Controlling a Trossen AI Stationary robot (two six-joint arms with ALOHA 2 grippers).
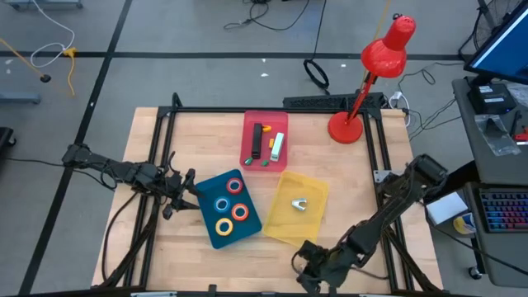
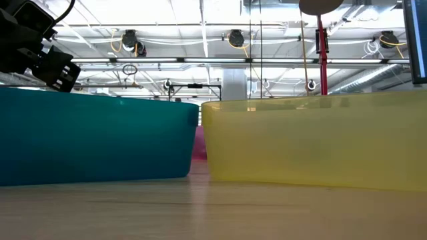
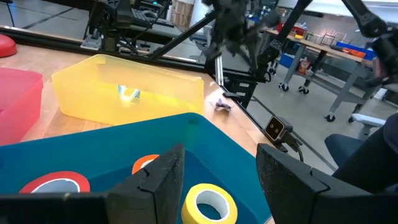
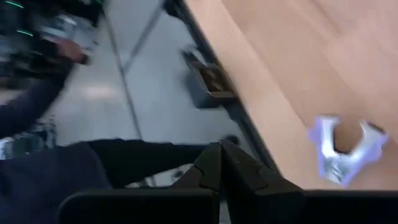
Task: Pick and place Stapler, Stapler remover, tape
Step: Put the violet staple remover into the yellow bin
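Observation:
The blue tray point(image 1: 216, 235) holds the tape: a blue roll point(image 1: 221, 205), a yellow roll point(image 1: 223, 226) and two red-orange rolls point(image 1: 234, 186) point(image 1: 240, 212). My left gripper point(image 1: 188, 191) hovers open at the tray's left rim; in its wrist view the left gripper point(image 3: 217, 180) has the yellow roll point(image 3: 208, 202) below its gap. A silver stapler remover point(image 1: 299, 204) lies in the yellow tray point(image 1: 318, 190). The dark stapler point(image 1: 256, 142) lies in the red tray point(image 1: 266, 124). My right gripper point(image 1: 309, 266) is shut near the table's near edge, beside a small pale claw-shaped piece point(image 4: 345, 152) on the wood.
A white and green item point(image 1: 277, 146) lies beside the stapler in the red tray. A red desk lamp point(image 1: 363, 91) stands at the far right corner. Black frame rails point(image 1: 272, 109) border the table. Bare wood point(image 1: 173, 140) lies left of the trays.

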